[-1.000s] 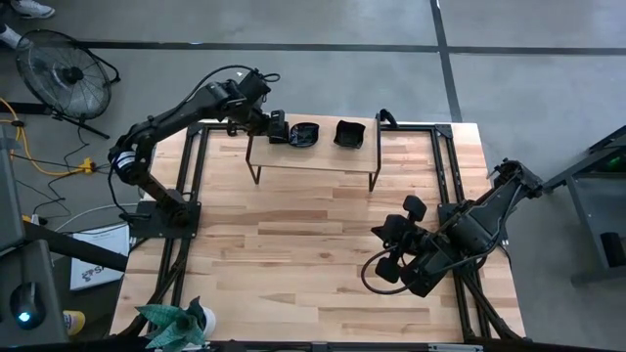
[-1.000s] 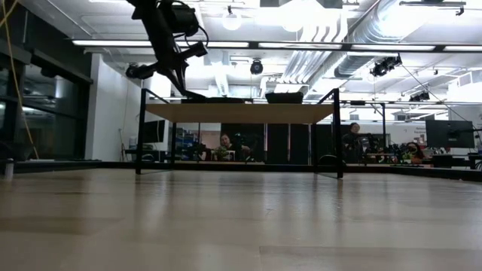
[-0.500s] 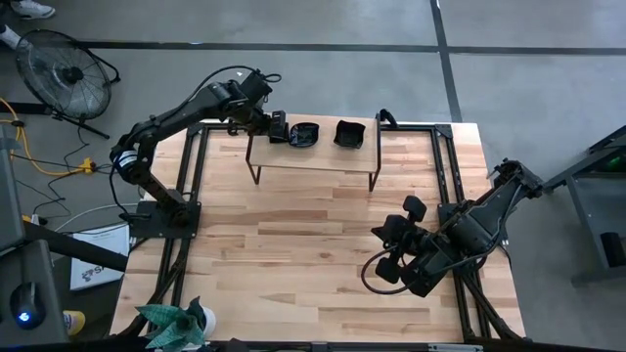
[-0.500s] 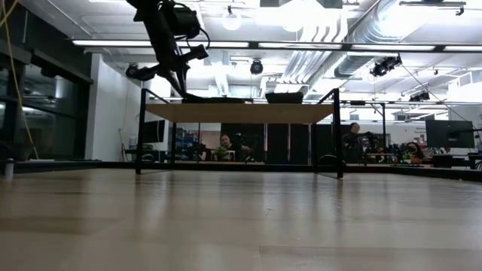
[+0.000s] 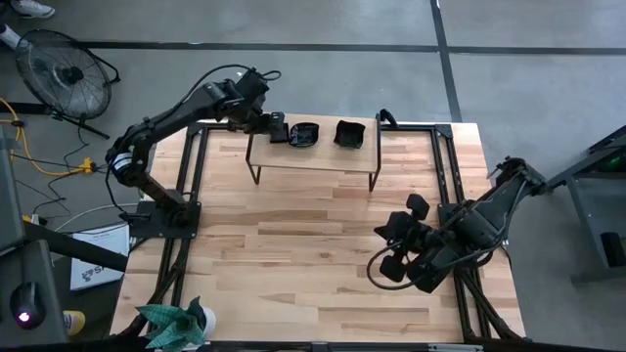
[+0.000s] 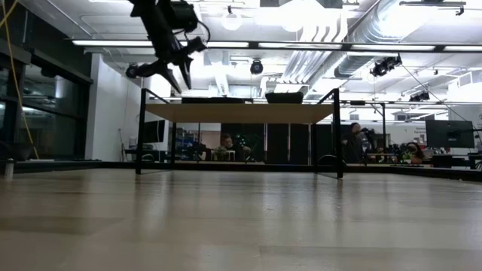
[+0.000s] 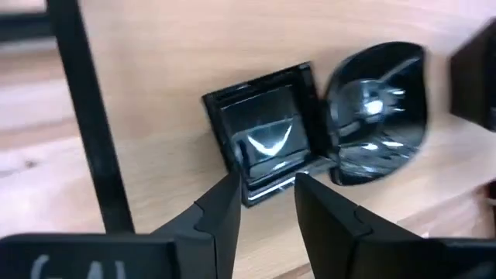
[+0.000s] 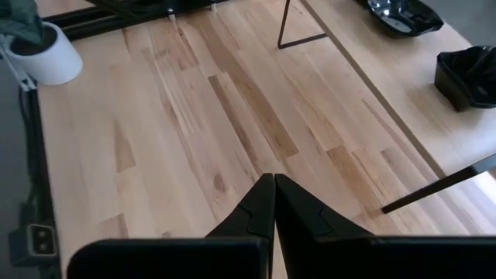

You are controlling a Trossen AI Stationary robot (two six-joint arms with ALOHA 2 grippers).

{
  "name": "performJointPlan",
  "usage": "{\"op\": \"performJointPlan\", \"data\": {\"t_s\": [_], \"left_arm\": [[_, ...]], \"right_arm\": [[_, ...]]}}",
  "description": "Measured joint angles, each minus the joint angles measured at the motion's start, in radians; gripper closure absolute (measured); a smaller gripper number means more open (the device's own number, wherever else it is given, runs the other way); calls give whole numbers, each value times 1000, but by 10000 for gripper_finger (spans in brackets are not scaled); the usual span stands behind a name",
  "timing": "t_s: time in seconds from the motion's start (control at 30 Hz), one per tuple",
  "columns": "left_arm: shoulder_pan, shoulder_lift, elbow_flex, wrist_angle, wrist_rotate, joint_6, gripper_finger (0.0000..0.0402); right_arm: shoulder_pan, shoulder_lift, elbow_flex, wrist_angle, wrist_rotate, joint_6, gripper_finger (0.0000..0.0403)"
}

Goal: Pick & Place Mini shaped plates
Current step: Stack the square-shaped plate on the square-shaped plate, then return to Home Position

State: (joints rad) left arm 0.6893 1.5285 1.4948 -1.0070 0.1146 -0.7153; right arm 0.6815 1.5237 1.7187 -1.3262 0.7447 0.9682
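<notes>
Three mini shaped plates stand on their bases in a row on the wooden top of a small raised shelf point(image 5: 313, 156) at the table's far side: a square one point(image 5: 280, 130) point(image 7: 263, 132), a rounded one point(image 5: 304, 134) point(image 7: 376, 112) and a third point(image 5: 349, 133). My left gripper point(image 5: 266, 124) point(image 7: 267, 186) hangs open just above the shelf's left end. Its fingertips stand over the square plate's near edge, clear of it. In the low view this gripper point(image 6: 160, 75) is above the shelf top point(image 6: 241, 113). My right gripper point(image 5: 386, 249) point(image 8: 273, 182) waits shut over the table's right half.
A green plant in a white pot point(image 5: 176, 323) point(image 8: 35, 43) stands at the table's near left corner. Black frame rails point(image 5: 191, 186) run along both sides of the table. The wood between the shelf and the near edge lies bare. People sit in the room beyond point(image 6: 224, 143).
My left gripper has opened and let go of the square plate, which stays on the shelf's left end. The gripper has stayed in place just above the shelf top.
</notes>
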Motion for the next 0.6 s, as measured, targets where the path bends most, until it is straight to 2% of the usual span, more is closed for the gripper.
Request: {"op": "performJointPlan", "data": {"t_s": [0.13,0.3,0.43,0.6], "left_arm": [[-28,-41,0,27,-12,82,280],[-102,-101,0,12,-8,256,280],[-172,-151,0,22,-15,274,280],[-275,-234,-39,96,-105,259,279]], "right_arm": [[6,-28,0,0,8,-5,398],[41,-64,0,-2,102,-80,401],[80,-106,0,-38,167,-74,399],[149,-164,0,-164,232,48,401]]}}
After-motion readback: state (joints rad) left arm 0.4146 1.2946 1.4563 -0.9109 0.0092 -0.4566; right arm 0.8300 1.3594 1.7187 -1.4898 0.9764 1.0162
